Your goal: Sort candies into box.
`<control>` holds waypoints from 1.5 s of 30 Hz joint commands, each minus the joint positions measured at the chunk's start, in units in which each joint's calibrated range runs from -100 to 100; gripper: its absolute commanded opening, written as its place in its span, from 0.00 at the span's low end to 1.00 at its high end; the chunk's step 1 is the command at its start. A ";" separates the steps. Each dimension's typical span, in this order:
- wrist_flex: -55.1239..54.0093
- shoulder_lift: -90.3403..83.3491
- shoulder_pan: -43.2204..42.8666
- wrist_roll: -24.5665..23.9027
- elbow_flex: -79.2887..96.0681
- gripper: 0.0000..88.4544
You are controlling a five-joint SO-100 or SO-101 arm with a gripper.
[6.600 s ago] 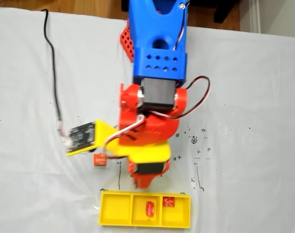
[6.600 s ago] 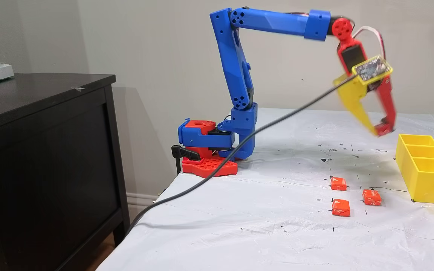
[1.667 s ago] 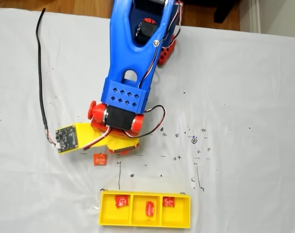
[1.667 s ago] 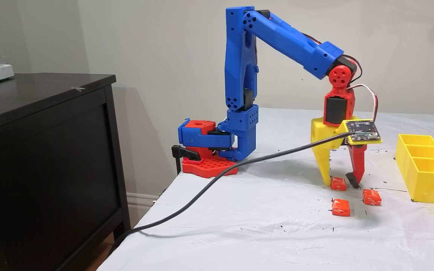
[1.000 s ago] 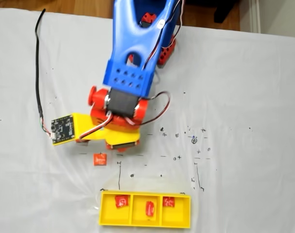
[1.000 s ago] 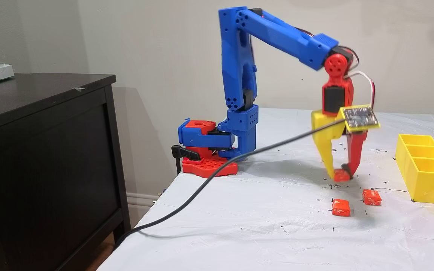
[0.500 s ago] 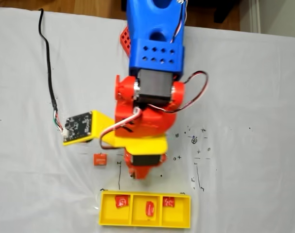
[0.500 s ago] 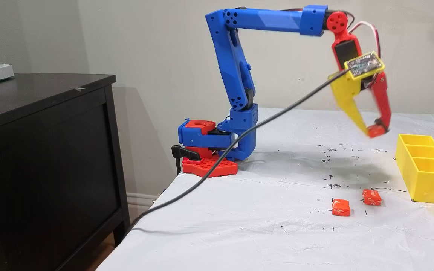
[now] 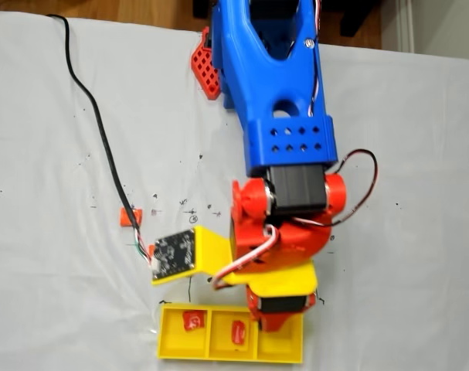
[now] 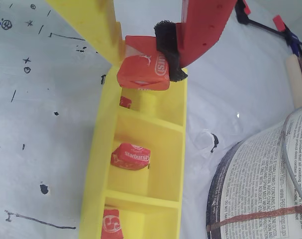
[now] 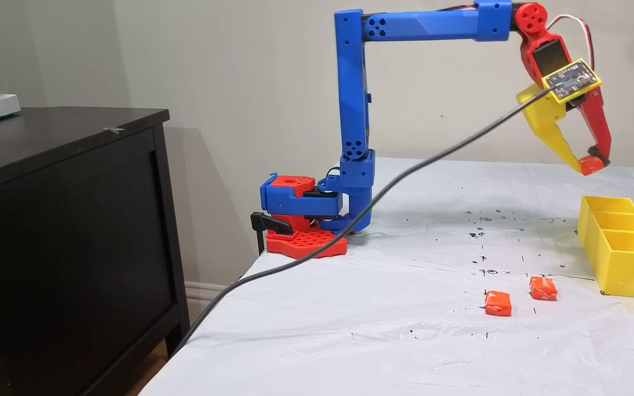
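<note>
Pinched between the yellow and red fingers of the claw (image 10: 143,62) is one orange-red candy (image 10: 143,71), held high above the yellow box (image 11: 623,258) in a fixed view and, in the wrist view, hanging over the box's top compartment. From above, the arm's wrist covers the right compartment of the box (image 9: 180,348), so its contents cannot be seen in that fixed view, and the held candy is hidden under the arm too. The wrist view shows three red candies with white marks in the box, one per compartment: the top one (image 10: 125,102) mostly hidden behind the box's divider, the middle one (image 10: 131,156) in full, the bottom one (image 10: 111,225) cut off by the frame edge. Two orange-red candies lie near each other on the bench (image 11: 405,330), one (image 11: 498,303) farther from the box, the other (image 11: 542,288) nearer it.
</note>
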 commanded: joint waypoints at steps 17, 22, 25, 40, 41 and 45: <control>-3.18 8.05 -4.23 -0.54 -11.63 0.00; -3.34 8.56 -4.41 -0.34 -11.54 0.00; -2.53 9.15 -4.41 0.54 -12.45 0.03; -0.73 11.02 -4.05 1.27 -15.09 0.31; -0.64 11.02 -3.96 1.22 -15.18 0.31; -0.40 10.68 -3.87 1.22 -15.27 0.32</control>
